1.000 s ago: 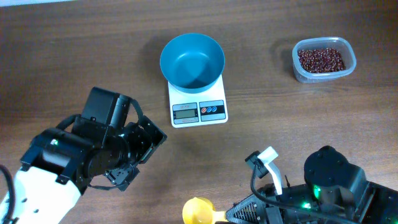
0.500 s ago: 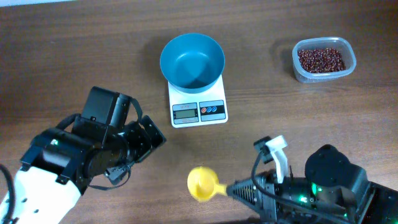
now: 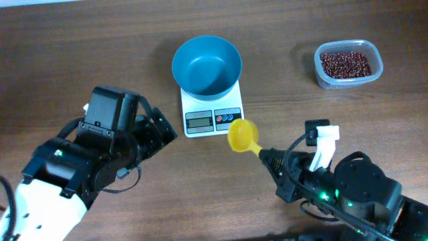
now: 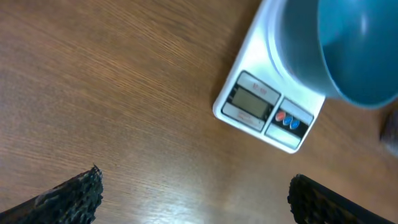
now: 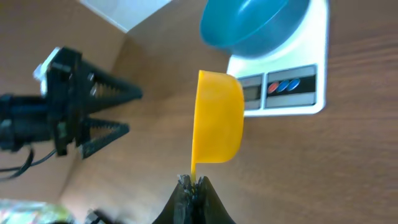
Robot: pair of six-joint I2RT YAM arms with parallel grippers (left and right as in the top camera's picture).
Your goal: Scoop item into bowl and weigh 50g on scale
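1 scale (image 3: 194,107) corner hides under the right tool's (image 5: 193,185) yellow scoop (image 3: 242,134).

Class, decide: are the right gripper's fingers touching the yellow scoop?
Touching. The right wrist view shows the fingers clamped on the thin handle of the scoop, with no gap between them.

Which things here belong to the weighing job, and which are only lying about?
Belong: beans in the clear tub; teal bowl on the white scale; yellow scoop, held by the right claw.
Lying about: nothing I can name; the left claw is open and holds nothing.
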